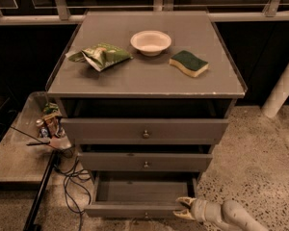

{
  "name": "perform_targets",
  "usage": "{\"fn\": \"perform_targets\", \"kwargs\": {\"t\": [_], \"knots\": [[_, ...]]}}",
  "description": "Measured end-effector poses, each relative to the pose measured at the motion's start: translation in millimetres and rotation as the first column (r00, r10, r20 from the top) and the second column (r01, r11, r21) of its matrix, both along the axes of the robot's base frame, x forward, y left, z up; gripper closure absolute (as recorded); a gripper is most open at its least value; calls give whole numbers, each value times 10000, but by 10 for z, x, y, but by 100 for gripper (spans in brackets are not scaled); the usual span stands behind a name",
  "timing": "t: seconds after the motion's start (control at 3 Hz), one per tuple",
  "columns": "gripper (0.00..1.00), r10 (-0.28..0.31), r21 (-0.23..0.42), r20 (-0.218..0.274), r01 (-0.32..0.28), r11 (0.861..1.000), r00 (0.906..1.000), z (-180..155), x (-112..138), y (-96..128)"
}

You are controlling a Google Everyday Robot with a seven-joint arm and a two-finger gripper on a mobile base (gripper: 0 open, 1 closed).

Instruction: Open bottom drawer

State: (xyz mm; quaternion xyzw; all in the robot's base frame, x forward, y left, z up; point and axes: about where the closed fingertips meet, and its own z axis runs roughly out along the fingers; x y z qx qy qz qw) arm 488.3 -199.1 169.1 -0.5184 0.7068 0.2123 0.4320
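The bottom drawer (pixel 135 192) is pulled out of the cabinet (pixel 216 129), well past the two drawers above it. Its plain grey inside lies open to view, and its slim flat grey front faces the camera low in the frame. A small round knob (pixel 145 216) is just visible at the middle of that front. The hand (pixel 184 209) sits at the right end of the front, with the drawer stretching away to its left and its pale arm (pixel 231 215) trailing off to the right. Its two fingers (pixel 185 201) are parted, one above the other with a dark gap between. I cannot tell whether they touch the front's edge. Above the hand are the middle drawer (pixel 144 161) and the top drawer (pixel 144 129). Higher still, the tabletop (pixel 144 83) carries a bowl (pixel 151 42), a sponge (pixel 188 63) and a green bag (pixel 100 56).
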Motion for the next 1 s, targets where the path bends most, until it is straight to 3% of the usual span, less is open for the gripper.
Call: {"fn": "perform_targets", "kwargs": {"t": [1.0], "knots": [[100,107,-251,131,-104,9996,9999,26,-138,-36]]}}
